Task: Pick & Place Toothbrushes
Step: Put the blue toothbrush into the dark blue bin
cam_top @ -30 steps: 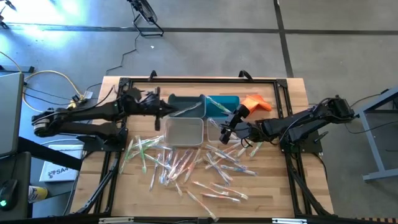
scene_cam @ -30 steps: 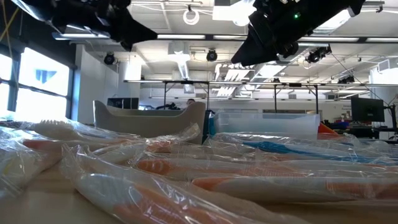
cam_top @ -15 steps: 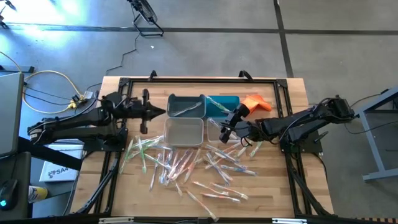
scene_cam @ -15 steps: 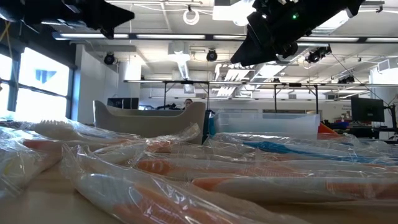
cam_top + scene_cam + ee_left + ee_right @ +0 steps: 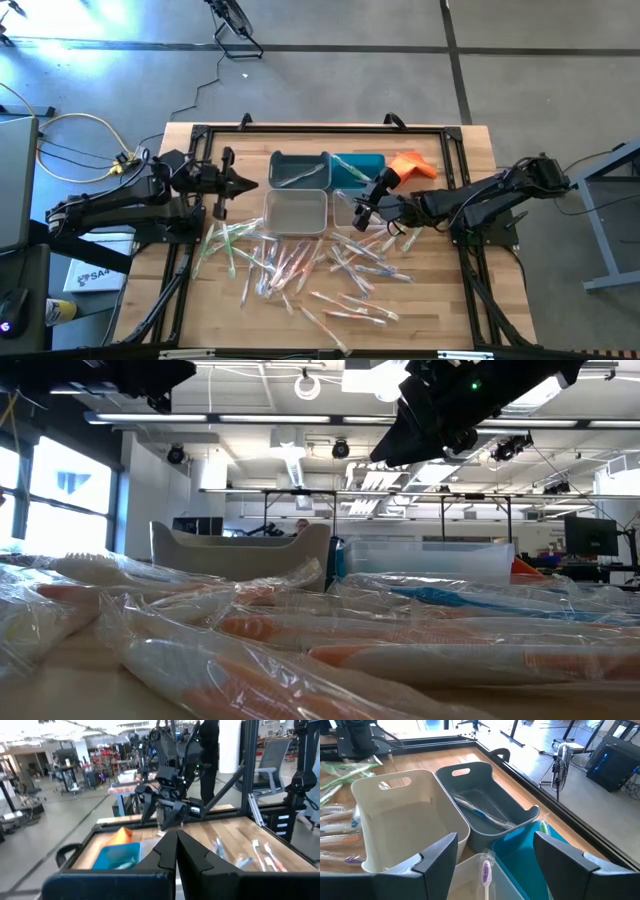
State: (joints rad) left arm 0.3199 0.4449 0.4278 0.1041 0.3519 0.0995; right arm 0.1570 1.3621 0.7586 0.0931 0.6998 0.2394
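Right gripper [image 5: 358, 211] hovers wide-fingered over the bins [image 5: 298, 170], seemingly just emptied; left gripper [image 5: 252, 184], pinched shut, holds nothing; toothbrushes [image 5: 300, 262] await.

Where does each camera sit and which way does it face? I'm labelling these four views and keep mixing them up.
High view: overhead, straight down on the table; both arms show, left gripper shut, right gripper open.
Low view: table-top height, across wrapped toothbrushes into the room; arms overhead.
Left wrist view: over its shut fingers toward the right arm.
Right wrist view: past its open fingers into the bins.
Shared: the grey bin also shows from above.
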